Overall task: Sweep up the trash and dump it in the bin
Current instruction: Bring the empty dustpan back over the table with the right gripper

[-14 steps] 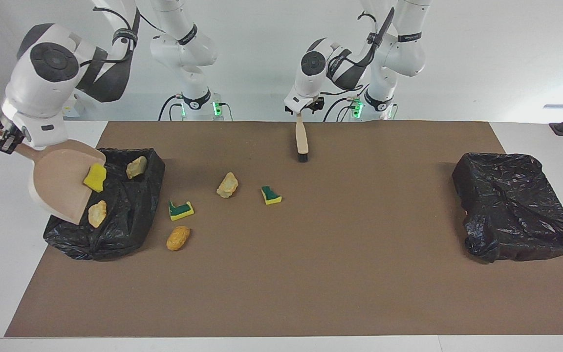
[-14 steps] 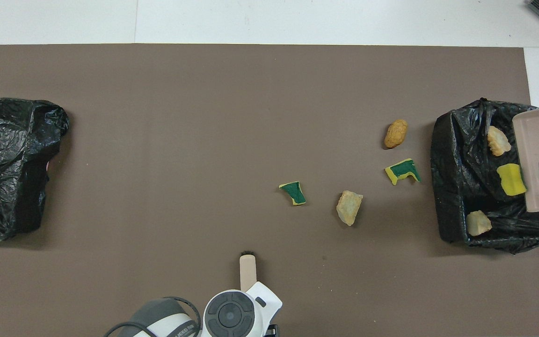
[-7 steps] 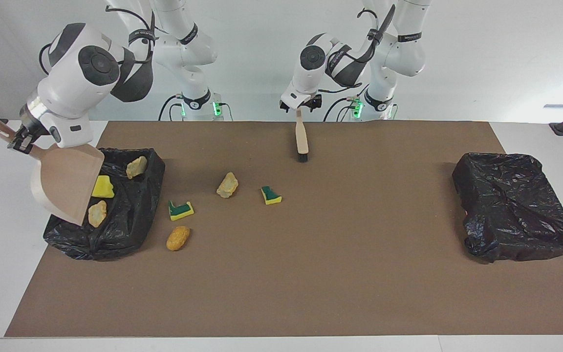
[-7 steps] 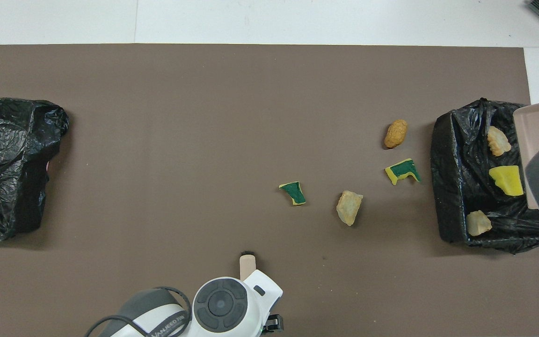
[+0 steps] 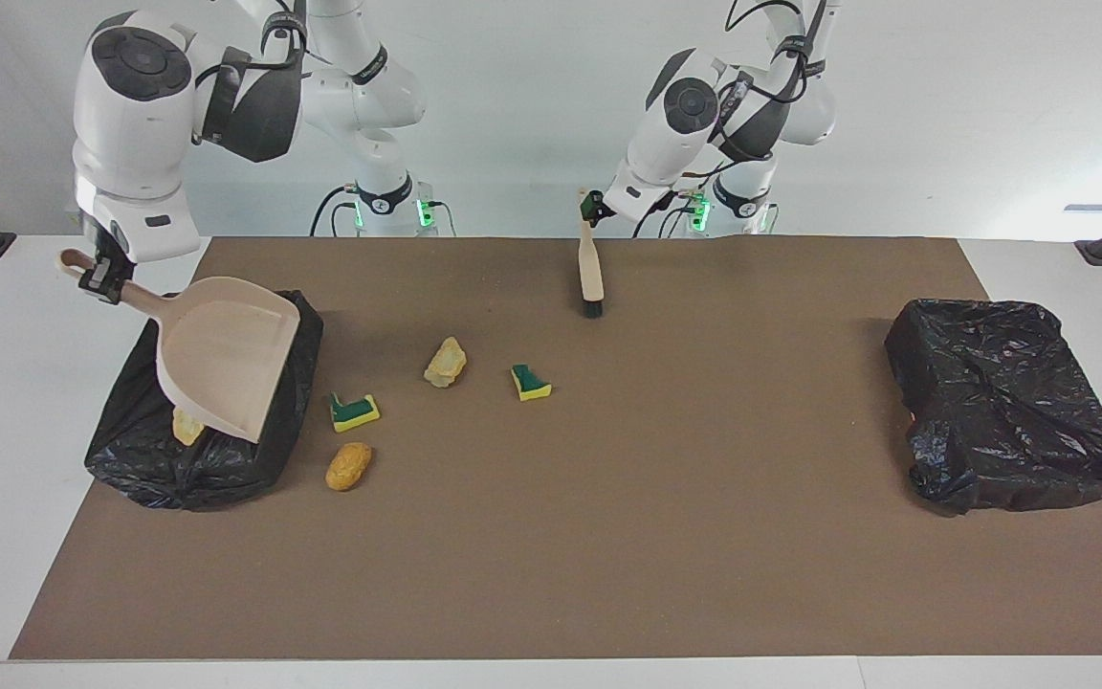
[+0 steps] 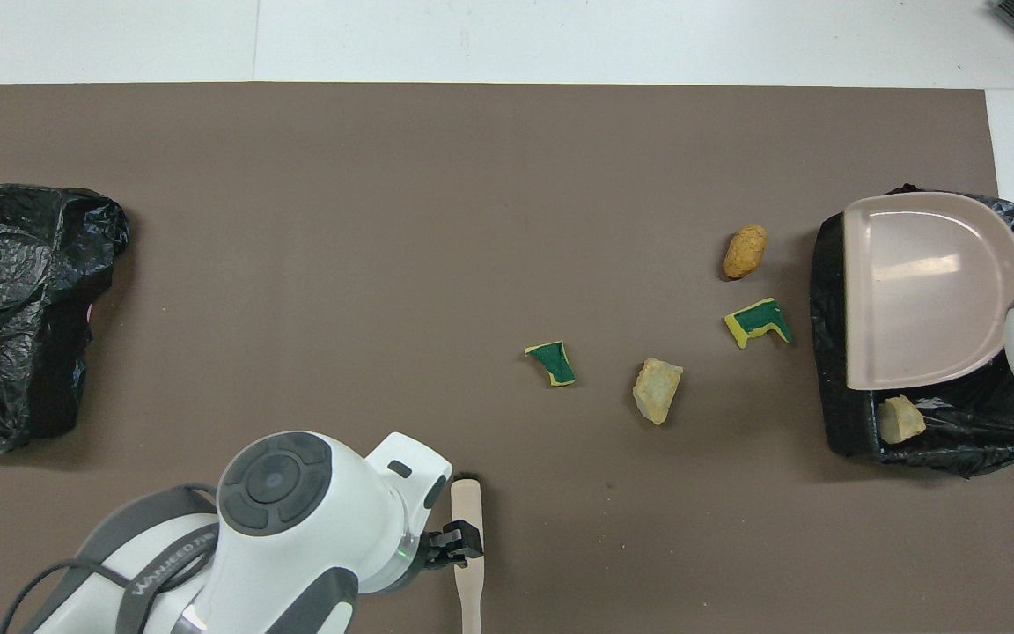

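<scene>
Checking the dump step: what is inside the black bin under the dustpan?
The dustpan, held by the right gripper, hangs over the bin. Beside its edge only two tan chunks show in the liner, one in each view. Whatever else lies below is covered.

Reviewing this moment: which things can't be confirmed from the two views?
- What lies in the bin under the dustpan: the pan covers most of it in both views; only two tan chunks show, one in each view.
- What the other bin at the left arm's end holds: crumpled black plastic hides it in both views.
- Right gripper on the dustpan handle: cut off by the overhead view's edge.
</scene>
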Available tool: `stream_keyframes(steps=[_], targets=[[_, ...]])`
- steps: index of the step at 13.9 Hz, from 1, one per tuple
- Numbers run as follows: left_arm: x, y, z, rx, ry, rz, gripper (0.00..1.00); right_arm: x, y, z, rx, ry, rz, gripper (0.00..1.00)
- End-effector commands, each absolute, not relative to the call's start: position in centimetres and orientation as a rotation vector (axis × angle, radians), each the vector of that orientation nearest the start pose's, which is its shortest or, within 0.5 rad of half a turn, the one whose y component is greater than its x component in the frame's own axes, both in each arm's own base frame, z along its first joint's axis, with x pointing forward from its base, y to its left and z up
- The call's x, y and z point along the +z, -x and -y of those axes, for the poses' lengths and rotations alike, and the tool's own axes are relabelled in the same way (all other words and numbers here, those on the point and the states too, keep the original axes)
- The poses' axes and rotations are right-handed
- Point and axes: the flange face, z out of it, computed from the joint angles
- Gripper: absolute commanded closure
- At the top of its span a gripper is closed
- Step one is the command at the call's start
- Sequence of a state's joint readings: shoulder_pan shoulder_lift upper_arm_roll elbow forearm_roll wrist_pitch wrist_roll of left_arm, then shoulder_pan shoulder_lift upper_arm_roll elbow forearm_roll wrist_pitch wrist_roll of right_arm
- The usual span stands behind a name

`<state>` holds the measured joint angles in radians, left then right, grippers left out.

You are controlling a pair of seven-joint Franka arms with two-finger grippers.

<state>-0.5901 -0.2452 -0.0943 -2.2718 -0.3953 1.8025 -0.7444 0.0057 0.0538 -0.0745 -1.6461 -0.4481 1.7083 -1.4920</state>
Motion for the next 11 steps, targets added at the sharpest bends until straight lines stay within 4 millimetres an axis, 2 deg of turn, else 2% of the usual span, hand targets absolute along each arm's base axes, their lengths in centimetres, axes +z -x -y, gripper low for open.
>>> stream_keyframes(steps=[1,2,5,7,9,11], targets=[[47.6,-34.7,29.6,0.629,3.197,0.367,0.0,57.1,-56.8,6.8,0.357,2.602,2.1,1.0],[48.7,-35.7,29.4,0.612,3.21,0.385,0.0,56.6,-56.8,5.6,0.33,2.667,2.007,1.0],[50.7,-37.3,28.6,0.485,3.223,0.33,0.0,53.9,-56.7,-0.4,0.224,2.774,1.691,1.0],[51.4,-38.7,27.3,0.436,3.251,0.215,0.0,52.5,-56.6,-5.1,0.21,2.863,1.492,1.0],[51.9,-40.4,25.6,0.374,3.253,0.14,0.0,50.0,-56.8,-9.5,0.208,2.955,1.321,1.0],[52.5,-41.8,24.4,0.311,3.236,0.028,0.0,47.7,-56.8,-15.1,0.152,3.06,1.066,1.0]])
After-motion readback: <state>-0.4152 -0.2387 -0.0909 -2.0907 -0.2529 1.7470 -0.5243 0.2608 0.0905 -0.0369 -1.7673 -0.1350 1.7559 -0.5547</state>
